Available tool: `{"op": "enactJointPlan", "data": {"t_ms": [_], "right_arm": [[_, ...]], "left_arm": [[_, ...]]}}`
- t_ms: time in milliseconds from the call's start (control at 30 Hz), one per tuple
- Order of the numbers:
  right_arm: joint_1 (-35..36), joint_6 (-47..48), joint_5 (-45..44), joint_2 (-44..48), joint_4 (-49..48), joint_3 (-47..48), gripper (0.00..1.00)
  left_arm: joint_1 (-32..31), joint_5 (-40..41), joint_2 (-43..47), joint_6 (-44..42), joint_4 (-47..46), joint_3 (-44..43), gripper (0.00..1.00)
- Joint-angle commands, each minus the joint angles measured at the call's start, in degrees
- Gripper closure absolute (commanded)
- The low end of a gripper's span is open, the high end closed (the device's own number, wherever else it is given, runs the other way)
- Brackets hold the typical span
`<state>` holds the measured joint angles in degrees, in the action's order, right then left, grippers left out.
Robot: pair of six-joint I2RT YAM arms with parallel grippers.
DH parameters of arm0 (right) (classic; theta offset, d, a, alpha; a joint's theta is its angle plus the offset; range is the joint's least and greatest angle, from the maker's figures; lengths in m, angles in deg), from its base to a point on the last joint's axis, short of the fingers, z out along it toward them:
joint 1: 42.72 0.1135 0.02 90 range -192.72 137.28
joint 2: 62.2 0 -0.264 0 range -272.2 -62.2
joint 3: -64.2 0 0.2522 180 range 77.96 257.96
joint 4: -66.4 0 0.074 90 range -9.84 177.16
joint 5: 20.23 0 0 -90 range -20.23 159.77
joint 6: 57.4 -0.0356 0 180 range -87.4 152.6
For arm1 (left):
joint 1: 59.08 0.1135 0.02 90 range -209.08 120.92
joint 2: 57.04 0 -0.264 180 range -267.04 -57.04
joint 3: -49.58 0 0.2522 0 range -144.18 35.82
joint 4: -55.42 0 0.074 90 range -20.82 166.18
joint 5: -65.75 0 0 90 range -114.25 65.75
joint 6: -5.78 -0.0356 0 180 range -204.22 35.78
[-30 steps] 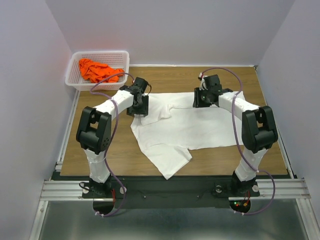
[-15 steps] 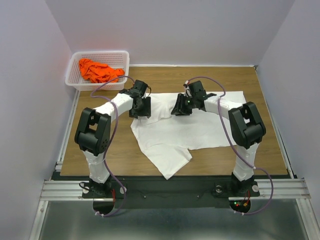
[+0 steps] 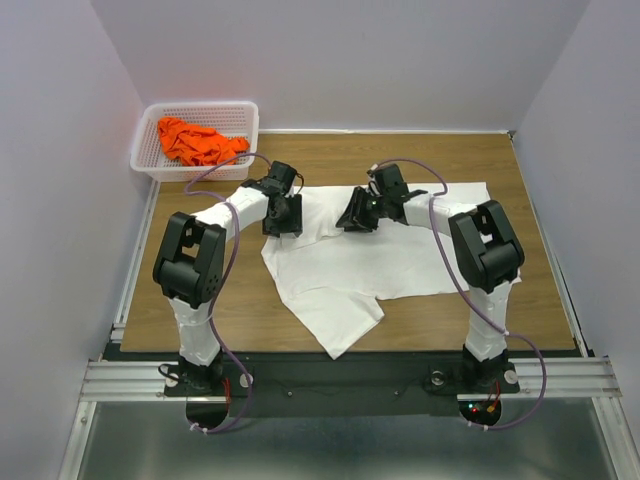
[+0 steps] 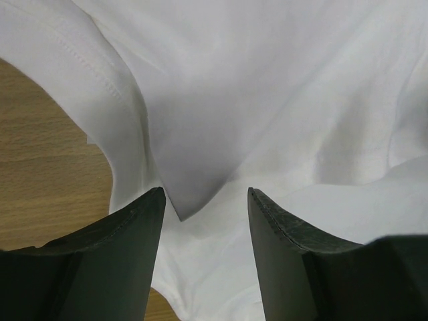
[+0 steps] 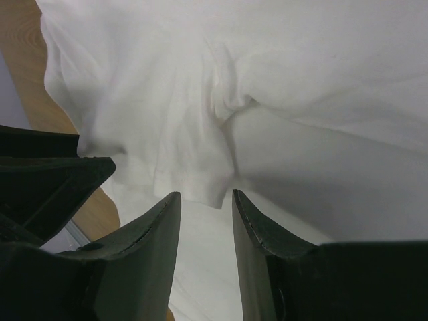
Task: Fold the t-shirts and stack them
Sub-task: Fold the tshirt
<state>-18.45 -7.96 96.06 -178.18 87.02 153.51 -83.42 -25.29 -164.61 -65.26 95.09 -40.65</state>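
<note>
A white t-shirt (image 3: 400, 250) lies crumpled and partly spread across the middle of the wooden table. My left gripper (image 3: 283, 222) is low over its left upper edge, open, with white cloth (image 4: 267, 100) under the fingers and nothing held. My right gripper (image 3: 354, 217) is low over the folded-in part near the shirt's upper middle, open, with a turned-over sleeve hem (image 5: 194, 180) just beyond its fingertips. An orange t-shirt (image 3: 196, 141) lies bunched in the white basket (image 3: 150, 165) at the back left.
Bare wood (image 3: 200, 290) lies left of the white shirt and along the back (image 3: 330, 160). Purple walls close in both sides. The left arm's fingers (image 5: 47, 174) show at the left of the right wrist view, close to my right gripper.
My right gripper has swung left from the shirt's upper right to its upper middle, close to the left gripper. The left gripper has shifted slightly right.
</note>
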Motion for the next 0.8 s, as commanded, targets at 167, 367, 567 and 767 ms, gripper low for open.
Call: {"op": "enactJointPlan", "data": {"t_ms": [167, 367, 567, 767], "right_arm": [[0.7, -1.5, 2.0, -2.2, -3.2, 1.4, 0.59], [0.8, -1.5, 2.6, -2.9, -3.2, 1.8, 0.65], [0.7, -1.2, 3.0, -2.1, -3.1, 2.1, 0.91], [0.7, -1.0, 3.7, 0.2, -3.1, 1.6, 0.99]], "left_arm": [[-0.3, 0.6, -0.8, -0.7, 0.1, 0.3, 0.36], [-0.3, 0.6, -1.3, -0.6, -0.3, 0.7, 0.36], [-0.3, 0.5, -0.9, -0.8, -0.2, 0.5, 0.44], [-0.2, -0.8, 0.0, -0.8, 1.4, -0.4, 0.53]]}}
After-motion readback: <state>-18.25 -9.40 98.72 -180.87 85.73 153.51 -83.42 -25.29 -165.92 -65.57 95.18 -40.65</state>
